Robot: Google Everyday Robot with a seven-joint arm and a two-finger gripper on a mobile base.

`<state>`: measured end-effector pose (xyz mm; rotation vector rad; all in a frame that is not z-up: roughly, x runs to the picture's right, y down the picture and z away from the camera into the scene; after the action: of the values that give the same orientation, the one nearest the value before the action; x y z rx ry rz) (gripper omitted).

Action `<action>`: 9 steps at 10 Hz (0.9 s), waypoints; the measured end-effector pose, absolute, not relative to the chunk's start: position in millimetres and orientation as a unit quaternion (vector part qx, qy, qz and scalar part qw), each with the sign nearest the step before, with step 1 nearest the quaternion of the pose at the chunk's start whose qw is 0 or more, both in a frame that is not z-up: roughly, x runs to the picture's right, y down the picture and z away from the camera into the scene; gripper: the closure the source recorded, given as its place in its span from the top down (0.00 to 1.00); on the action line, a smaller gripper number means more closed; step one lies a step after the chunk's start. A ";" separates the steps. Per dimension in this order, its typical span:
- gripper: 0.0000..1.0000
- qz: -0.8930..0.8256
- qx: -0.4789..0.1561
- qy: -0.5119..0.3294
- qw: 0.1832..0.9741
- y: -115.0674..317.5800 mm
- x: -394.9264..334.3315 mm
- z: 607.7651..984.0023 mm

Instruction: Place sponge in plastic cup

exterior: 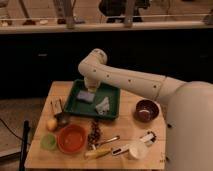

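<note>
you can read no text, label or number anywhere, with the gripper (91, 86) over the green tray (74, 106).

A light wooden table (127, 127) sits lower centre on a grey floor (20, 107). A dark cabinet front (45, 60) spans the middle beneath a pale countertop (100, 26). The gripper (91, 86) hangs over the table's upper left.

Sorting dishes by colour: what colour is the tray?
Green tray, seen in the camera view; the gripper is above it.
</note>
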<state>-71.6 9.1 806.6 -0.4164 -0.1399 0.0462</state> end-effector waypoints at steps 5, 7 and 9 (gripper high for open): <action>0.80 0.053 -0.207 -0.137 0.967 23.1 -96.1 837.4; 0.80 0.057 -0.214 -0.144 0.964 32.1 -106.5 849.9; 0.80 0.060 -0.218 -0.144 0.963 35.3 -109.3 857.8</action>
<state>-109.3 35.3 857.8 -0.4413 -0.2914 0.1221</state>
